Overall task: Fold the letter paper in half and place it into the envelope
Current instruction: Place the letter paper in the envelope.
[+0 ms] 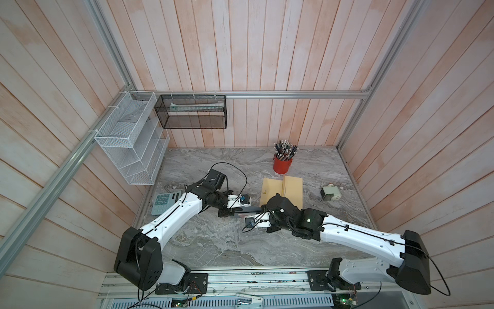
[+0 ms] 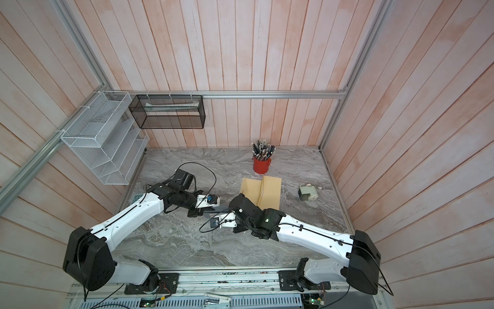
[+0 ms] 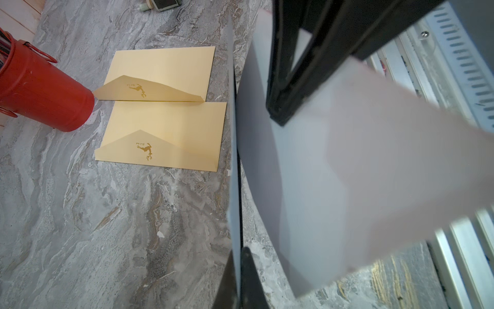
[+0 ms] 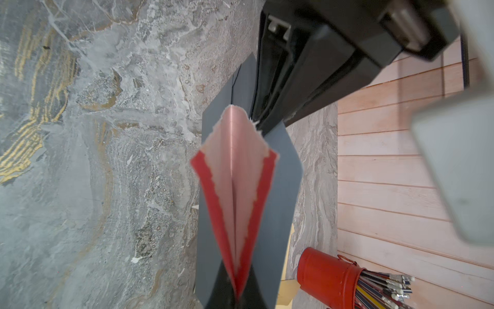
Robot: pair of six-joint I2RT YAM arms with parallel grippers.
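Observation:
The letter paper [image 1: 247, 210] is a sheet with a pink, red-edged inner face [image 4: 235, 171]. It hangs above the marble table between both grippers. My left gripper [image 3: 237, 278] is shut on one edge of a grey envelope, which runs edge-on away from its jaws. My right gripper [image 4: 238, 294] is shut on the folded, V-shaped end of the letter paper, facing the left gripper [image 1: 238, 213]. Two yellow envelopes [image 3: 163, 139] [image 3: 160, 72] lie side by side on the table beyond the paper, flaps unsealed. In both top views the right wrist partly hides them [image 1: 292, 190] [image 2: 271, 191].
A red pencil cup [image 1: 282, 164] stands just behind the envelopes. A small pencil sharpener [image 1: 331, 193] sits to their right, and a calculator [image 1: 163, 203] lies under the left arm. A white wire rack [image 1: 128, 139] and a black mesh basket [image 1: 191, 112] hang on the walls.

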